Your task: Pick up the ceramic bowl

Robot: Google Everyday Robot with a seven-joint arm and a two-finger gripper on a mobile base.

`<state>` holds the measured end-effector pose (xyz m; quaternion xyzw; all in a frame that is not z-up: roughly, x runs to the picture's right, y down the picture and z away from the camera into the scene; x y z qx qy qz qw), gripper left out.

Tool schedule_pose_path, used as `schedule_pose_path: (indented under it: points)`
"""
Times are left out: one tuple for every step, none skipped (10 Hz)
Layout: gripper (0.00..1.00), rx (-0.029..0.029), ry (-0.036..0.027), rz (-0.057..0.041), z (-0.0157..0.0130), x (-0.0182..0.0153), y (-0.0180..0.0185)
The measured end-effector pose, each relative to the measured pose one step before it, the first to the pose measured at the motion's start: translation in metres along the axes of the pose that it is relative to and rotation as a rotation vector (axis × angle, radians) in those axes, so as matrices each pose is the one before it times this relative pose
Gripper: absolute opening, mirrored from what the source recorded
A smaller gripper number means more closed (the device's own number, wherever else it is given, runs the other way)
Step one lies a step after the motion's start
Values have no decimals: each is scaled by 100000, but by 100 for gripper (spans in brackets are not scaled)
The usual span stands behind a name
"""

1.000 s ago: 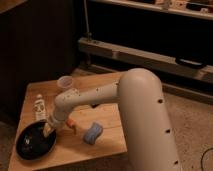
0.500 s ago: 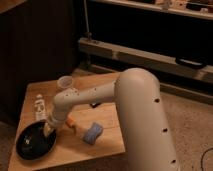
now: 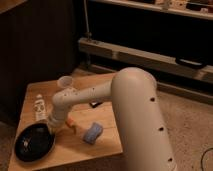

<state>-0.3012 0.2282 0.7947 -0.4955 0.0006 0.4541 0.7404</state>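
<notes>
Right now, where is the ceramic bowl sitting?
The ceramic bowl sits at the front-left corner of the wooden table in the camera view, below the white bottle, with the gripper at its right rim.

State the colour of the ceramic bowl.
Glossy black ceramic bowl, camera view; gripper at its rim.

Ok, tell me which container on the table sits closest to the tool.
The ceramic bowl: wide, black, at the table's front left corner, with the tool at its rim. The small pale cup stands farther back.
</notes>
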Motion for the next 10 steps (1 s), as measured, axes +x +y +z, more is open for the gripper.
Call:
schedule_pose_path:
  points:
    - [21, 26, 602, 785, 89, 21, -227]
    - [15, -1239, 130, 2166, -327, 21, -659]
    - [6, -2058, -999, 1099, -1009, -184, -736]
    - [1, -2240, -1667, 794, -1675, -229, -768]
    - [0, -2596, -2278, 658, -2397, -261, -334]
    - [0, -2384, -1793, 540, -2676, -195, -49]
    - [0, -3896, -1207, 293, -2926, -215, 440]
    - [0, -3954, -45, 126, -2296, -32, 438]
    - [0, -5568, 791, -726, -2519, 54, 903]
    - [0, -2222, 739, -836, -813, 154, 438]
